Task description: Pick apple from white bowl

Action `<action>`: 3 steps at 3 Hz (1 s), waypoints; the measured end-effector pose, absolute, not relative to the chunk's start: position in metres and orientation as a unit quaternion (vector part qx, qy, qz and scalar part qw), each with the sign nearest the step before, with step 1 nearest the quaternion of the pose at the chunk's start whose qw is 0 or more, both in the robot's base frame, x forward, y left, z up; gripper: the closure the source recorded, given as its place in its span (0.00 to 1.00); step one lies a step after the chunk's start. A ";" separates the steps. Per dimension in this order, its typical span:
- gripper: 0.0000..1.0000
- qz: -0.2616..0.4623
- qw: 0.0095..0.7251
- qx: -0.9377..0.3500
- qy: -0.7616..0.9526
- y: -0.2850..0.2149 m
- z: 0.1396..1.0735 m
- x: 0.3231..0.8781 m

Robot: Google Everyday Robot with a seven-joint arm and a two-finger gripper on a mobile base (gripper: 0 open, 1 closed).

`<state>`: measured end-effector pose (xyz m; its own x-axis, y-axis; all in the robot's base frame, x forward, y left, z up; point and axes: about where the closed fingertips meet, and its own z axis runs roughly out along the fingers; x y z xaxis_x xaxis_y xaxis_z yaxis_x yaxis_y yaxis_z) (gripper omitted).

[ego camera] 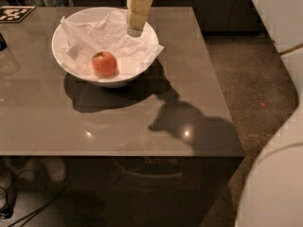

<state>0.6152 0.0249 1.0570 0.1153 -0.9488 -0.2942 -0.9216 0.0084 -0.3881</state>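
The reddish-orange apple (104, 63) lies in the front part of the large white bowl (66, 60), on crumpled white paper. The bowl stands on the grey table (118, 122) toward its far left. My gripper (136, 27) hangs from the top edge of the view over the bowl's far right part, above and to the right of the apple, apart from it. It holds nothing that I can see.
A black-and-white marker tag (14, 13) lies at the table's far left corner. A dark object (2, 42) sits at the left edge. My white arm (279, 126) fills the right side. Brown floor (246, 70) lies right of the table.
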 end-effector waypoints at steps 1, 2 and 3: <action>0.00 -0.005 0.245 -0.708 0.662 0.045 1.038 0.642; 0.00 0.008 0.233 -0.710 0.664 0.059 1.018 0.666; 0.00 0.032 0.218 -0.709 0.670 0.076 0.988 0.683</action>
<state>0.6834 0.0757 0.9881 0.1011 -0.9359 -0.3374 -0.9642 -0.0086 -0.2651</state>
